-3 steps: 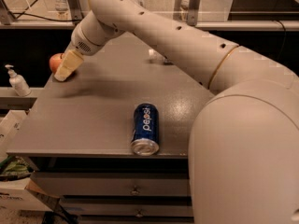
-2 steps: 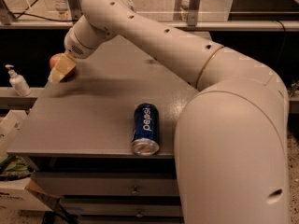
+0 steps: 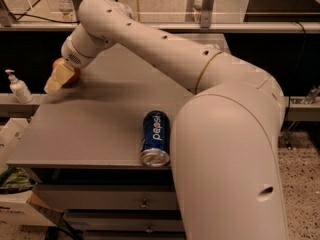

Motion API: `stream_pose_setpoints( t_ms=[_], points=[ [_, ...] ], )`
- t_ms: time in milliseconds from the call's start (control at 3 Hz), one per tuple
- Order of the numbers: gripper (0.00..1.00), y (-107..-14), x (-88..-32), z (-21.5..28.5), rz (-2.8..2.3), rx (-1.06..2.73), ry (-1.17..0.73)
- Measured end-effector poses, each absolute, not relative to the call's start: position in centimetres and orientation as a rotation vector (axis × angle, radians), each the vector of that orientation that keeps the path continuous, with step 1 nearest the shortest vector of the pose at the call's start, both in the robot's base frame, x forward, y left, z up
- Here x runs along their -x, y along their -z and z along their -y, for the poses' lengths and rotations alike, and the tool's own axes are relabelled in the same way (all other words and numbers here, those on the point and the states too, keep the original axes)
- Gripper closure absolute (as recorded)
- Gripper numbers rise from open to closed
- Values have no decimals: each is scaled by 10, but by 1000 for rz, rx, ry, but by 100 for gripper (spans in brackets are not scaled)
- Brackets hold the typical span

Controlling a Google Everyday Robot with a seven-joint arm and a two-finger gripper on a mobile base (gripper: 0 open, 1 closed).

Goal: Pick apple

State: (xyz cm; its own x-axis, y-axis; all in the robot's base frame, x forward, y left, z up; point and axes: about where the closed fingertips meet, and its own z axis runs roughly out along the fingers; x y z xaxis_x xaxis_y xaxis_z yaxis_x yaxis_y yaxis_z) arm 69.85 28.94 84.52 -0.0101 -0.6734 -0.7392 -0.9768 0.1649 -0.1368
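The apple (image 3: pixel 73 76) is small and red-orange. It sits near the far left edge of the grey table (image 3: pixel 95 119), mostly hidden behind my gripper. My gripper (image 3: pixel 57 80) is at the end of the long white arm, reaching across the table to the far left. Its cream-coloured fingers (image 3: pixel 56 78) are right at the apple, covering its left side. The blue Pepsi can (image 3: pixel 155 137) lies on its side near the table's front edge, well away from the gripper.
A white pump bottle (image 3: pixel 19 87) stands on a ledge left of the table. Drawers (image 3: pixel 145 204) sit under the tabletop. My large white arm body (image 3: pixel 235 154) fills the right foreground. A rail and posts (image 3: pixel 200 14) run behind the table.
The arm has swung further left and nearer the camera. The gripper stays at the apple on the far left; the can has not moved.
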Motion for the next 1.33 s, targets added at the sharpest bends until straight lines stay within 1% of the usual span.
stream_pose_setpoints(
  t_ms=[667, 1000, 1333],
  points=[
    [48, -844, -703, -269, -1796, 1550, -524],
    [71, -853, -704, -249, -1831, 1502, -523],
    [95, -877, -700, -215, -1852, 1429, -551]
  ],
)
